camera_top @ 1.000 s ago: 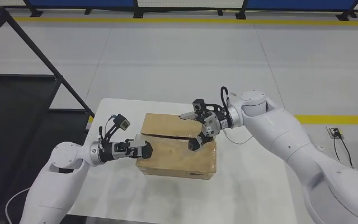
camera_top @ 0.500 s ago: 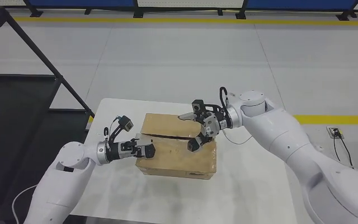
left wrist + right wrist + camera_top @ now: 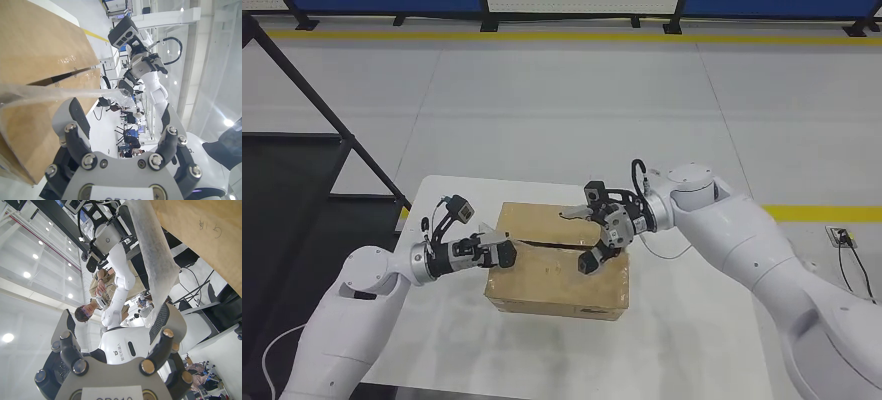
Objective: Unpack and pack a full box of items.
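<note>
Box (image 3: 557,280) sits mid-counter (image 3: 442,330), its long axis and top seam running across between the arms, flaps slightly parted. Clear tape (image 3: 75,92) stretches from the seam to one finger of the right gripper (image 3: 582,237), jaws spread wide. The left gripper (image 3: 122,109) is spread and empty at the box's left end. Bare counter lies in front and left

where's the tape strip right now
In the right wrist view, the tape strip runs off the box to one finger of the right gripper.
</note>
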Tool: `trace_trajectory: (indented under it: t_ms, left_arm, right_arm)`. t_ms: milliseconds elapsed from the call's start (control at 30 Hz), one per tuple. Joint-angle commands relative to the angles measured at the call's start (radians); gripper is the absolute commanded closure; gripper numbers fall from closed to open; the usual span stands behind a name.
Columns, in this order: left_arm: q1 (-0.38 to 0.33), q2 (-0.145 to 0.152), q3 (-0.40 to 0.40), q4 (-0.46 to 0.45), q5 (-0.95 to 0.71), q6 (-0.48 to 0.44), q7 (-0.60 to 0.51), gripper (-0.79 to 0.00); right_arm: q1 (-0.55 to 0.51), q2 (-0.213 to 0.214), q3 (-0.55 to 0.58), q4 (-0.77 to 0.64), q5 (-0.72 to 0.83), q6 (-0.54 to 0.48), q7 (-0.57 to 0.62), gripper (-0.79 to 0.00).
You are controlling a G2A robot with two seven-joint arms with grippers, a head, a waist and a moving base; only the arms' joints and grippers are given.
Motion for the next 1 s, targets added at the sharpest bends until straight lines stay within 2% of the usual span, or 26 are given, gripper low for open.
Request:
trace_trajectory:
  t_ms: [0,467,967]
  left_arm:
    - [-0.011,-0.002,0.004,0.013,-0.003,0.009,-0.007,-0.785]
    - [-0.061,-0.013,0.029,0.080,0.007,0.011,-0.006,-0.785]
    - [-0.061,-0.013,0.029,0.080,0.007,0.011,-0.006,-0.785]
  right_arm:
    - [-0.003,0.001,0.000,0.000,0.000,0.002,-0.002,-0.785]
    - [-0.003,0.020,0.000,-0.057,0.072,0.125,-0.124,-0.785]
    - [-0.003,0.020,0.000,-0.057,0.072,0.125,-0.124,-0.785]
